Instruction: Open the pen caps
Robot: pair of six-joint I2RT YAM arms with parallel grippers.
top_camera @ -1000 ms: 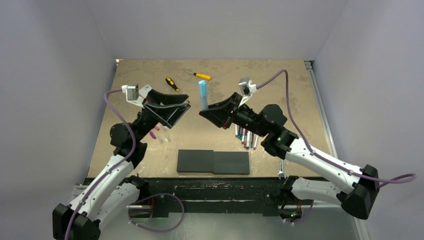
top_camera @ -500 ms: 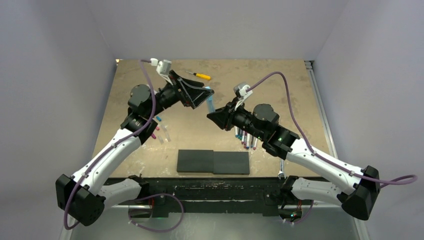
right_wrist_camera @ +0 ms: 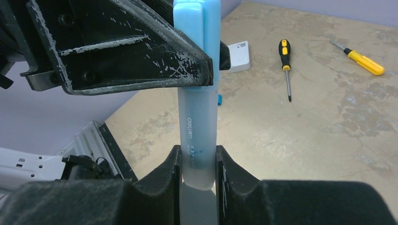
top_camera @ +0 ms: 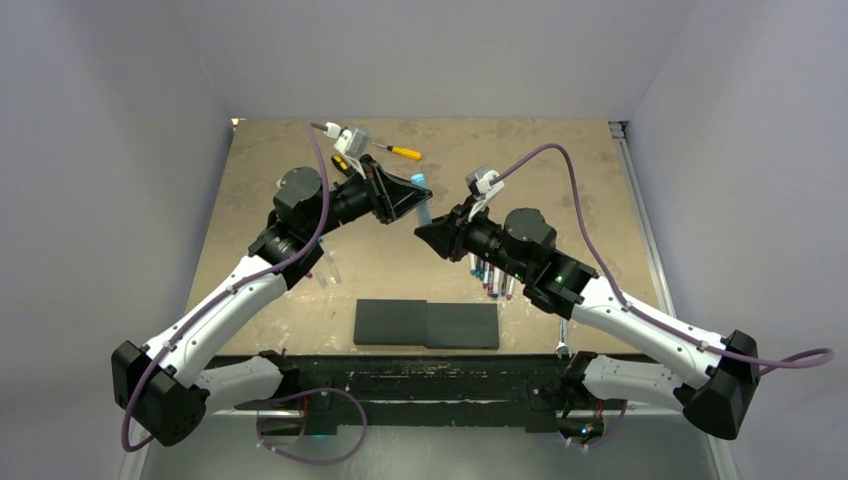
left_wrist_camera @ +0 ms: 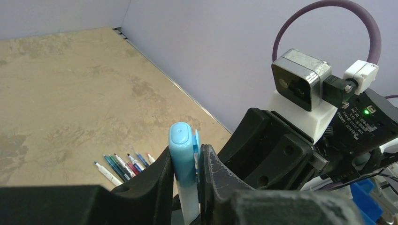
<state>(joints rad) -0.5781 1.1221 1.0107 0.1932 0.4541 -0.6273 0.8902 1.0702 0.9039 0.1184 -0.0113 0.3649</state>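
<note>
Step in hand: the handover of one pen, held in mid-air above the table (top_camera: 560, 170) between your two arms.

- Left gripper (left_wrist_camera: 184, 157) is clamped narrow on the light blue cap (left_wrist_camera: 180, 145). The cap's rounded end pokes out just past the fingertips.
- Right gripper (right_wrist_camera: 197, 159) is closed on the pale barrel (right_wrist_camera: 197, 122) lower down. In the right wrist view the pen stands upright, with the left arm's fingers (right_wrist_camera: 141, 51) gripping across the cap above.
- No gap shows between cap and barrel, so judge it not yet open.

Next move: open the right gripper and let go of the barrel, the left grip firm. Pulling off-axis would likely bend the pen or let the barrel slip through the right pads.

The row of thin pens (top_camera: 490, 275) lies on the table by the right arm — too small to tell which are capped.
</note>
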